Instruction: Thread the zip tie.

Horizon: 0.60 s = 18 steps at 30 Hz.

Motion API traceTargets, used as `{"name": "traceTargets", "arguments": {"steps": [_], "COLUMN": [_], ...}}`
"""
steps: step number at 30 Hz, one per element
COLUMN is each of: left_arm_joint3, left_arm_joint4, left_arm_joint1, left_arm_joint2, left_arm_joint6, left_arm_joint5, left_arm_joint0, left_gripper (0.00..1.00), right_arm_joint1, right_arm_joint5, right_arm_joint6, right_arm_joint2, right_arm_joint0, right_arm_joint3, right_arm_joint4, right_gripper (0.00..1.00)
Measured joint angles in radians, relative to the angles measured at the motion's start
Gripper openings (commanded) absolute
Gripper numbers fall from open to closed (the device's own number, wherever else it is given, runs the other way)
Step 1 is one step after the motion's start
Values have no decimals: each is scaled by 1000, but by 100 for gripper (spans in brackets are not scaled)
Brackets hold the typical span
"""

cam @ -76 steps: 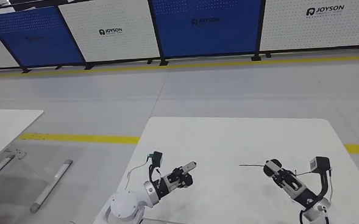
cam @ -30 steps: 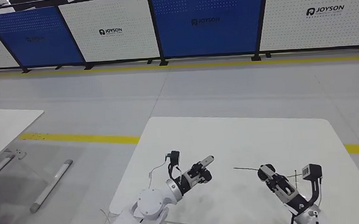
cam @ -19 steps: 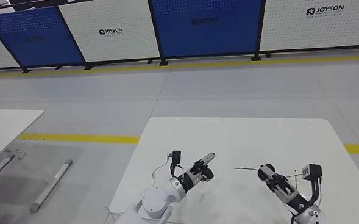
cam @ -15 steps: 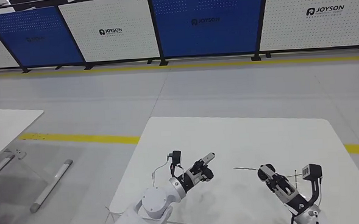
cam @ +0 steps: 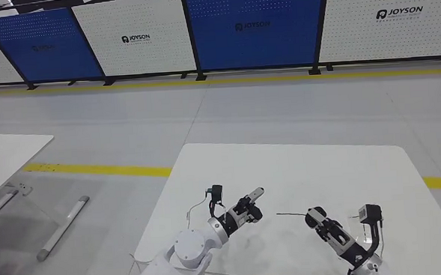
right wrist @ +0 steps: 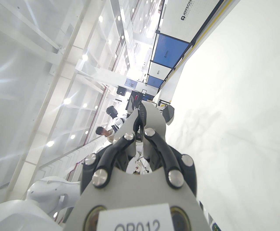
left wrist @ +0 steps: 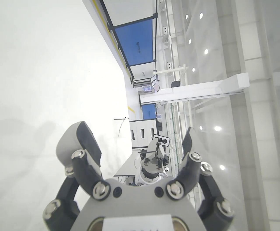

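Zip tie (cam: 290,215), gripped end hidden, juts from clamped right pincer (cam: 311,216); left pincer (left wrist: 136,129) wide.

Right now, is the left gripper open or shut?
Open. In the left wrist view, the left gripper has its two fingers spread wide apart, and it holds nothing.

I work at a white table (cam: 297,163). Beyond the table: grey floor (cam: 129,120), then a row of blue and white panels (cam: 256,23). A yellow floor line (cam: 95,170) emerges on either side of the table. Left of the table: a second table (cam: 4,152). Above the table: round ceiling lights (right wrist: 67,101).
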Motion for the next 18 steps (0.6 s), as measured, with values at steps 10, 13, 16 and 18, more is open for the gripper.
{"name": "traceTargets", "arguments": {"steps": [10, 13, 16, 18], "left_arm_joint3": [0, 5, 15, 20], "left_arm_joint4": [0, -8, -17, -31], "left_arm_joint1": [0, -2, -9, -15], "left_arm_joint2": [0, 10, 45, 65], "left_arm_joint6": [0, 0, -9, -9], "left_arm_joint5": [0, 6, 30, 34], "left_arm_joint0": [0, -4, -27, -44], "left_gripper": [100, 100, 100, 100], "right_arm_joint1": [0, 0, 0, 0], "right_arm_joint5": [0, 0, 0, 0], "right_arm_joint6": [0, 0, 0, 0], "right_arm_joint2": [0, 0, 0, 0], "right_arm_joint0": [0, 0, 0, 0], "right_arm_joint3": [0, 0, 0, 0], "right_arm_joint4": [0, 0, 0, 0], "right_gripper": [0, 0, 0, 0]}}
